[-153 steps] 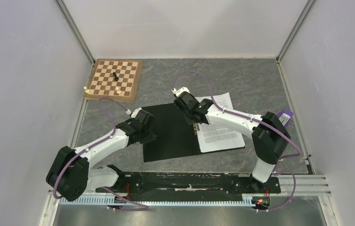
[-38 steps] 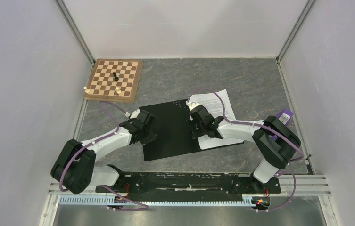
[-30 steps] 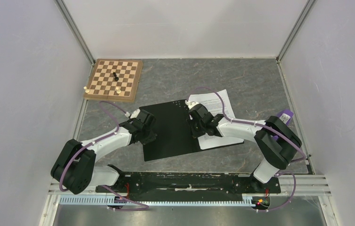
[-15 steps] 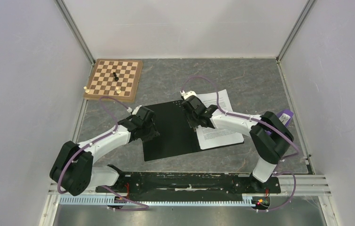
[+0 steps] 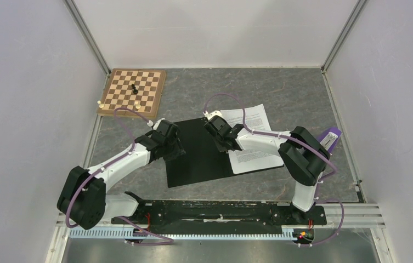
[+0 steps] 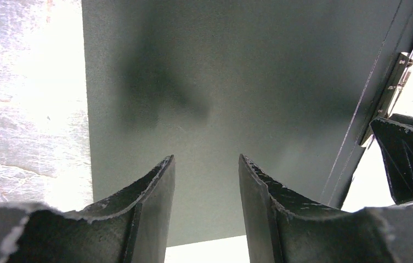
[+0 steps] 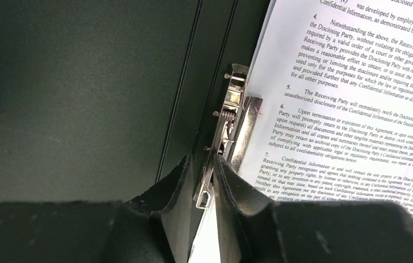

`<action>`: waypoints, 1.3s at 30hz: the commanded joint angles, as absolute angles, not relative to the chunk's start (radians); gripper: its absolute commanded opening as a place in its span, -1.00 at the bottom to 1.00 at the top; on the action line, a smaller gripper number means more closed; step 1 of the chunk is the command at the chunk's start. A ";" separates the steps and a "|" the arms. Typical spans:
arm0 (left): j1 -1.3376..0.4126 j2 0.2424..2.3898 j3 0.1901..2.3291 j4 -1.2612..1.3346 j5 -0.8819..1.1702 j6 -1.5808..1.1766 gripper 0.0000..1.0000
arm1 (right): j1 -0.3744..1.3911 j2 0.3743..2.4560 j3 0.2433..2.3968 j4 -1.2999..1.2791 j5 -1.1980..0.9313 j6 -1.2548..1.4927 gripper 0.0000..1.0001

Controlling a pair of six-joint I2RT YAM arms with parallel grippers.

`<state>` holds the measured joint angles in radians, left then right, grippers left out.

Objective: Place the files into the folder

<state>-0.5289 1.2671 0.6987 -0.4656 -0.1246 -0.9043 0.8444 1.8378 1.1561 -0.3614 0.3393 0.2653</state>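
The folder [image 5: 198,161] lies open with its black inner faces up; the teal cover is hidden. The files [image 5: 254,139], white sheets of small black text, lie on its right half and stick out past its far edge. My right gripper [image 5: 223,143] stands over the spine, slightly open around the lever of the folder's metal clip [image 7: 230,127]; the wrist view shows the lever between the jaws of that gripper [image 7: 203,163], beside the files [image 7: 346,98]. My left gripper [image 5: 174,148] is open and empty just above the left flap [image 6: 237,82], as the left wrist view of it [image 6: 207,163] shows.
A wooden chessboard [image 5: 133,92] with a few pieces sits at the far left. A purple object [image 5: 331,137] lies at the right, behind my right arm. Grey walls close in the table on three sides.
My right gripper has moved a little left and farther along the folder's spine, and its elbow has swung left. My left gripper has edged farther over the left flap.
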 commanded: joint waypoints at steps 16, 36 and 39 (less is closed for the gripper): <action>-0.494 1.213 0.711 -0.481 -0.125 -0.871 0.07 | 0.875 1.863 1.165 -0.398 0.432 0.304 -0.61; -0.434 1.152 0.709 -0.492 -0.118 -0.824 0.11 | 0.883 1.901 1.184 -0.444 0.437 0.302 -1.00; -0.400 1.145 0.713 -0.493 -0.086 -0.795 0.14 | 0.880 1.873 1.206 -0.454 0.435 0.296 -1.00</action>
<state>-0.4389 1.1748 0.6964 -0.4850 -0.1181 -0.8780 0.8791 1.8759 1.1713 -0.4046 0.4442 0.3035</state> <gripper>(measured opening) 0.558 0.024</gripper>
